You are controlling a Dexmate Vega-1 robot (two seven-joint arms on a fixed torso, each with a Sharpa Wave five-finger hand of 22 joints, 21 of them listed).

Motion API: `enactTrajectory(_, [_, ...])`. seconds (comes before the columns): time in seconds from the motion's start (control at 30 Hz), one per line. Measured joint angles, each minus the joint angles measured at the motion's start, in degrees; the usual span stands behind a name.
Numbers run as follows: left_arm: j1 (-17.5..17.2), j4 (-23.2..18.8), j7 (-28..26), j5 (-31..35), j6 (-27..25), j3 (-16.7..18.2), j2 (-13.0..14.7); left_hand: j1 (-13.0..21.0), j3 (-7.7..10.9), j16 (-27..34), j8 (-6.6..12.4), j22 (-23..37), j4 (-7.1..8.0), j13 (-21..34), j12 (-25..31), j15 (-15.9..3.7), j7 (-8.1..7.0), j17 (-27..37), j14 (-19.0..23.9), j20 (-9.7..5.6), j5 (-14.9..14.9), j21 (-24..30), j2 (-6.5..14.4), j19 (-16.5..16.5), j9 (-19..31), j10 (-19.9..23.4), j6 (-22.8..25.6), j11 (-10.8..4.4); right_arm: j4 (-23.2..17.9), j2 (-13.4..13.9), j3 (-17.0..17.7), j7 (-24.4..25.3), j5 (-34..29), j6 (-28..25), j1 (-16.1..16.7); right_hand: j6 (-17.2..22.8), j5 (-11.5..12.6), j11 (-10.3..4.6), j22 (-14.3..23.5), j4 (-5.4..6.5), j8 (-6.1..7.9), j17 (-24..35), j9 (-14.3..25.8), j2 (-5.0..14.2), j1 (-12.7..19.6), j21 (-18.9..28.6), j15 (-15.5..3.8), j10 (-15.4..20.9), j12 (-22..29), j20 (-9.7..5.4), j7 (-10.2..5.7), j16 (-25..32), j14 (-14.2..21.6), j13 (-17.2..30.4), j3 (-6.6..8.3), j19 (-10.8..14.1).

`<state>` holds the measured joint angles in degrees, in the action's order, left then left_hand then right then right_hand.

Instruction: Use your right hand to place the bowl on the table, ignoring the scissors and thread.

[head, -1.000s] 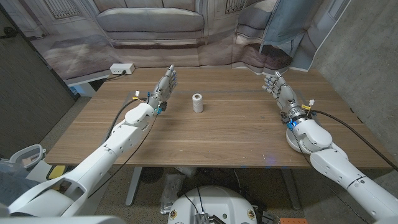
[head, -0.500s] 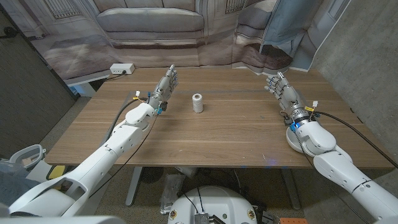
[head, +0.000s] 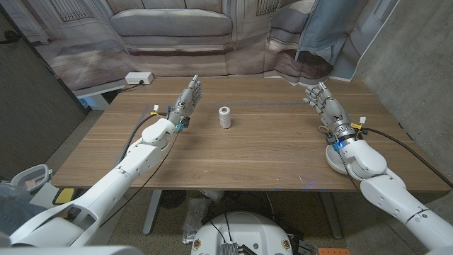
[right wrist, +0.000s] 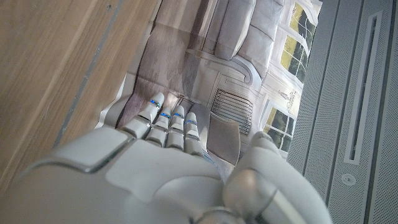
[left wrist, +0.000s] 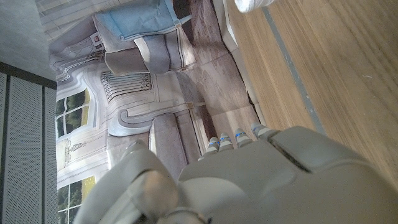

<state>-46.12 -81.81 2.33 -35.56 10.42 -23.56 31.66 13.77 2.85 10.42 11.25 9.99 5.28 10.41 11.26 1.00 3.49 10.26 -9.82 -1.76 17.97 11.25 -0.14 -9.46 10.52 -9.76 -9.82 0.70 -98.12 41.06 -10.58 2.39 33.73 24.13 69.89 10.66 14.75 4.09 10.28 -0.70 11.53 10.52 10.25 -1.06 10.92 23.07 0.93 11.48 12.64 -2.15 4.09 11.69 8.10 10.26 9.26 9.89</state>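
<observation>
A white bowl (head: 331, 157) sits on the wooden table (head: 262, 156) near its right front edge, mostly covered by my right forearm. My right hand (head: 325, 102) stands beyond the bowl with its fingers straight and nothing in it; its palm side shows in the right wrist view (right wrist: 168, 168). A white thread spool (head: 225, 117) stands upright at the table's middle, and its end shows in the left wrist view (left wrist: 252, 5). My left hand (head: 190, 95) is held upright just left of the spool, fingers extended and holding nothing, and its palm side shows close up (left wrist: 261, 180).
A white power strip (head: 139, 78) lies on the table's far left corner. A printed backdrop of a sofa (head: 177, 25) hangs behind the table. A black cable (head: 403, 145) runs off my right wrist toward the right edge.
My right hand and forearm have drifted a little to the right and toward the front edge. The left arm, spool and bowl have stayed put.
</observation>
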Motion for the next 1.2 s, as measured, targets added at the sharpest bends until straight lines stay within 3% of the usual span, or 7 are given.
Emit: enactTrajectory(1.2, [-0.31,-2.95,-0.21,0.42,-1.75,-0.23,1.31,0.22,-0.24,0.00,0.00,0.00,-0.24,0.14,0.00,0.00,0.00,0.00,0.00,0.00,-0.40,0.00,0.22,0.00,0.00,0.00,0.00,0.00,-1.88,1.12,4.93,-0.04,-1.05,3.53,6.67,1.33,-0.35,-0.30,-0.01,0.01,0.00,0.00,0.30,0.31,0.28,-0.45,-0.52,1.53,0.44,-0.23,-0.72,0.00,0.91,0.00,0.00,0.84])
